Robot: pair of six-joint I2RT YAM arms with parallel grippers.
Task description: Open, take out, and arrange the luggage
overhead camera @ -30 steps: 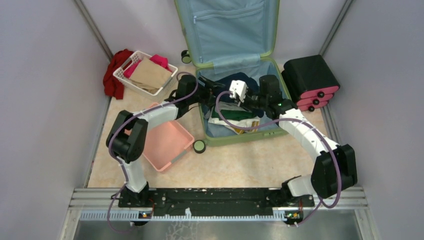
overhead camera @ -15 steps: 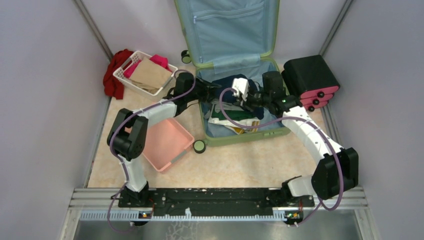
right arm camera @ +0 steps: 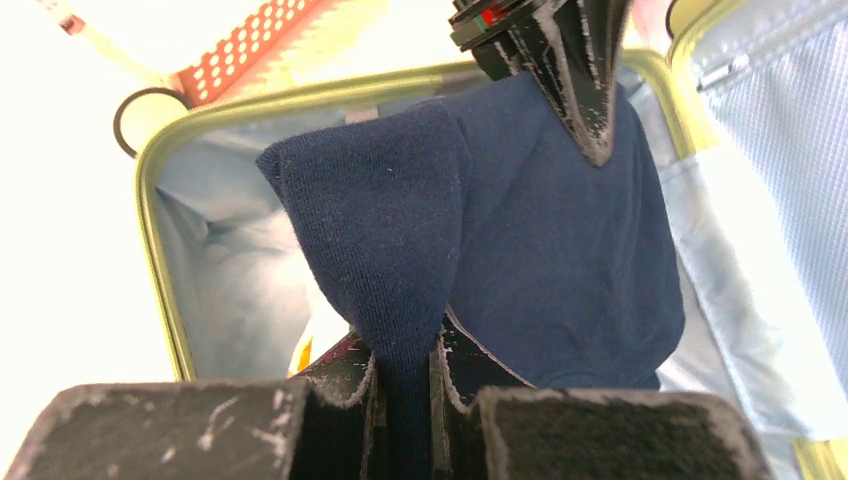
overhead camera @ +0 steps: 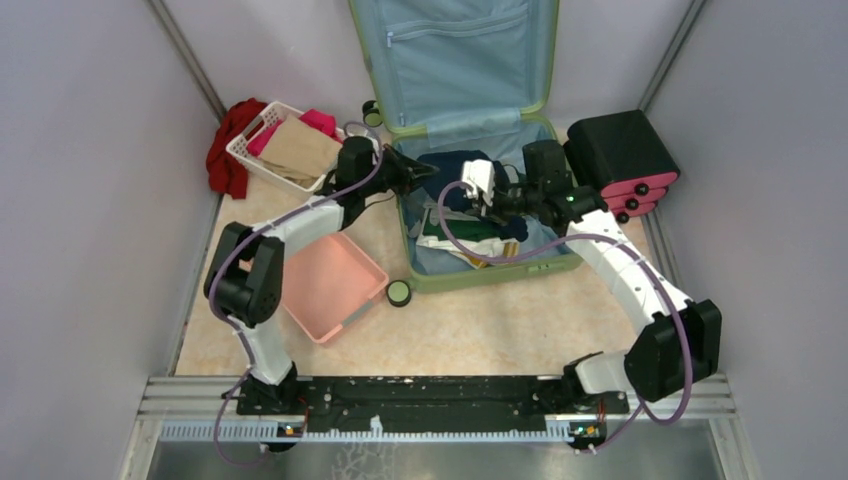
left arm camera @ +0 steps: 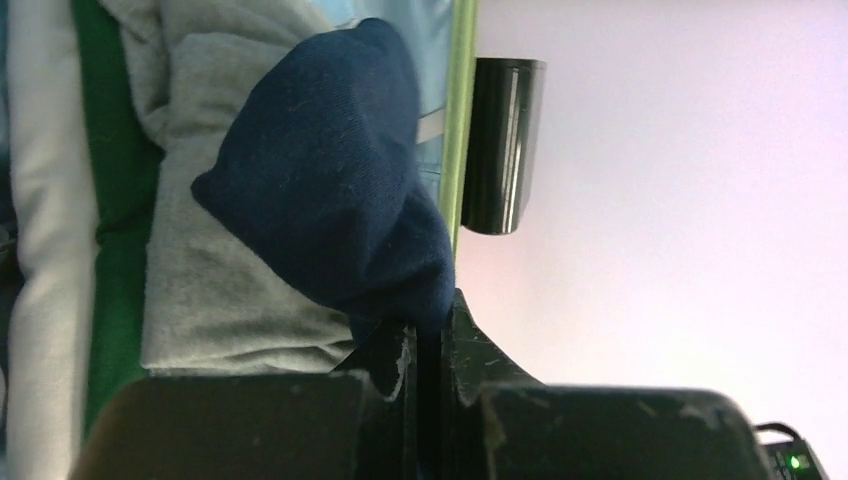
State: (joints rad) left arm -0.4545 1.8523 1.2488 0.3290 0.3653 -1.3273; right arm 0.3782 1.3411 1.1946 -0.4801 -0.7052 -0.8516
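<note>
The luggage is a sage-green suitcase lying open, its lid raised and showing light blue lining. Folded clothes fill the lower half, among them a grey garment. A navy blue garment is lifted above them. My left gripper is shut on one corner of the navy garment at the case's back left. My right gripper is shut on another fold of it, facing the left gripper's fingers. In the top view both grippers, left and right, meet over the case.
A white basket of tan and pink clothes stands at the back left, with a red cloth beside it. A pink basket lies left of the case. Black-and-pink stacked cases stand to the right. A caster wheel sticks out at the case's front left corner.
My left gripper has shifted slightly back and to the left over the case's rear left and closed on the navy garment. The right arm has drawn slightly right, still gripping it.
</note>
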